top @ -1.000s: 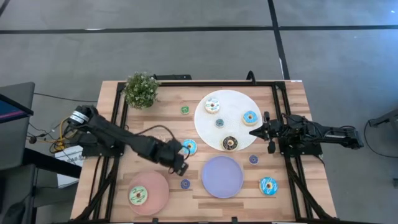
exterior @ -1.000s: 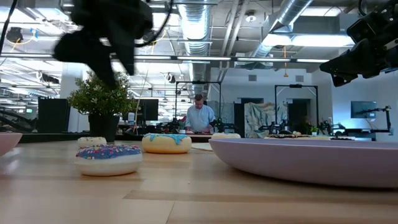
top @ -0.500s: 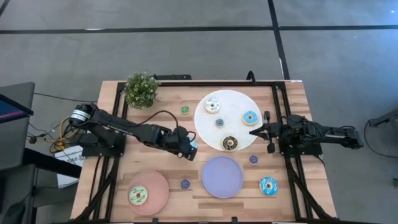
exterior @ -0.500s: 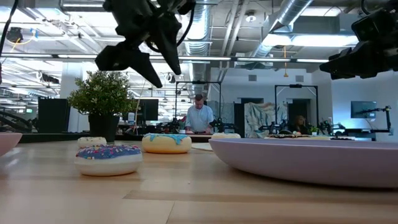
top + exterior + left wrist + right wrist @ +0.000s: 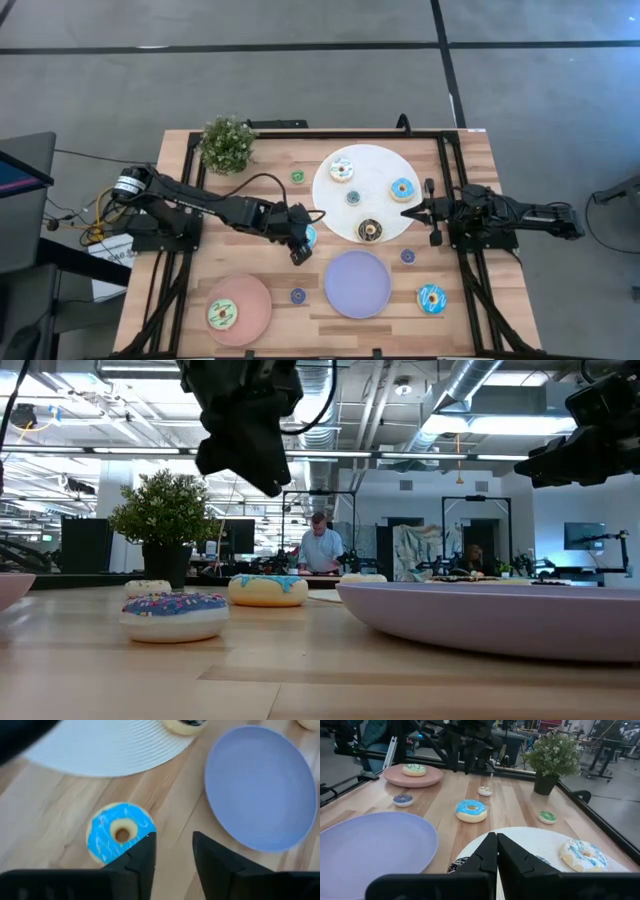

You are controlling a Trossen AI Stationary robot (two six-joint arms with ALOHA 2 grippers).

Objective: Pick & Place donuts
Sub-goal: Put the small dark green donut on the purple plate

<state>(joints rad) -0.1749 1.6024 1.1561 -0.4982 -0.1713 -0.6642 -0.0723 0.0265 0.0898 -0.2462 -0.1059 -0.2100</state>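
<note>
A: Wooden bench (image 5: 250, 180), three plates: big white plate (image 5: 385, 170) toward the right arm's side, purple plate (image 5: 357, 284) below it in the high view, pink plate (image 5: 250, 295) at the left arm's near corner. Small plant (image 5: 227, 143) at the far left corner.

B: And the target?

A: Probably the blue donut (image 5: 310, 235), flat on bare wood, just off the white plate's edge and up-left of the purple plate in the high view. Round, so no long axis to line up with; any approach angle works.

B: Nearer arm?

A: Left gripper (image 5: 301, 243), by far. Hangs right over that donut, above the bench and not touching, going by the low view. Seen from the left wrist: donut (image 5: 120, 838) just to one side of the gripper (image 5: 172, 855), partly behind one finger, not between the two. Gap narrow, nothing held.

B: So the fix?

A: Likely a small sideways shift toward the donut and a wider opening before dropping.

B: Right gripper (image 5: 432, 213)?

A: Parked at the white plate's right edge, fingers pressed together, empty. Well apart from the blue donut, with the plate between.
</note>
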